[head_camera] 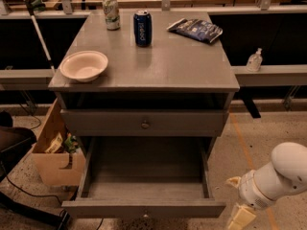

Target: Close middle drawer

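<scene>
Dim warm overhead light sheens the cabinet top (182,66) (dark recess (144,100) beneath), pale jaws lit lower right.
</scene>
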Robot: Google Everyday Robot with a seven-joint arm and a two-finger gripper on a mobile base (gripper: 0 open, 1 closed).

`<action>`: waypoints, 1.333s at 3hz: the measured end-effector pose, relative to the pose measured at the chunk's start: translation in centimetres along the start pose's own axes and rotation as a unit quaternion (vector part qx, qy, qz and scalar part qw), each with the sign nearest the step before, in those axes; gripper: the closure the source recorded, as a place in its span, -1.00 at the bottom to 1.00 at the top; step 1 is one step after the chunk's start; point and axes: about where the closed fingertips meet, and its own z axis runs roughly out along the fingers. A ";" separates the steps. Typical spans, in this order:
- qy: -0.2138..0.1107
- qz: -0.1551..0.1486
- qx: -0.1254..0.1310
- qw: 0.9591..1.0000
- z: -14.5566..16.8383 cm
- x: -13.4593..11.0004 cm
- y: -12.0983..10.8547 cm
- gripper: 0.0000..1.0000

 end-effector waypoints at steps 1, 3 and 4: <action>-0.027 0.009 0.010 1.000 2.7 0.0 0.9 -0.15; -0.026 0.009 0.005 1.000 3.6 0.1 0.5 0.78; -0.063 0.025 -0.038 0.997 6.2 1.2 0.9 1.00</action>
